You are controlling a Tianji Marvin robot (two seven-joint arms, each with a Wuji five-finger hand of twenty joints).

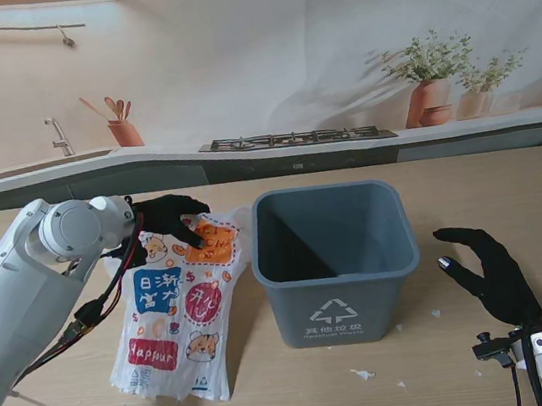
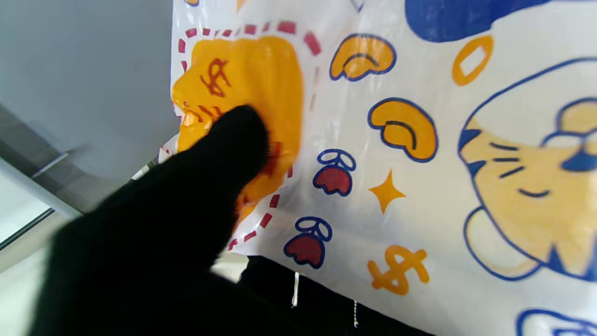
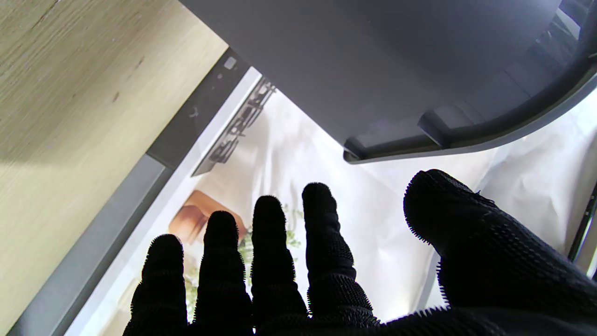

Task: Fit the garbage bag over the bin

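Observation:
A grey bin point(image 1: 333, 260) stands upright in the middle of the table, its mouth uncovered. Left of it hangs a white garbage bag point(image 1: 180, 312) printed with cartoon cats and coins, its lower end on the table. My left hand point(image 1: 168, 221), in a black glove, is closing on the bag's top edge, thumb point(image 2: 224, 154) pressing an orange patch on the bag point(image 2: 396, 154). My right hand point(image 1: 493, 273) hovers open to the right of the bin, fingers point(image 3: 270, 242) spread and touching nothing. The bin's side and rim point(image 3: 419, 79) take up the upper right of the right wrist view.
Small white scraps point(image 1: 362, 374) lie on the wooden table point(image 1: 472, 195) nearer to me than the bin. Behind the table runs a printed kitchen backdrop with a stove point(image 1: 294, 139), sink and potted plants point(image 1: 429, 90).

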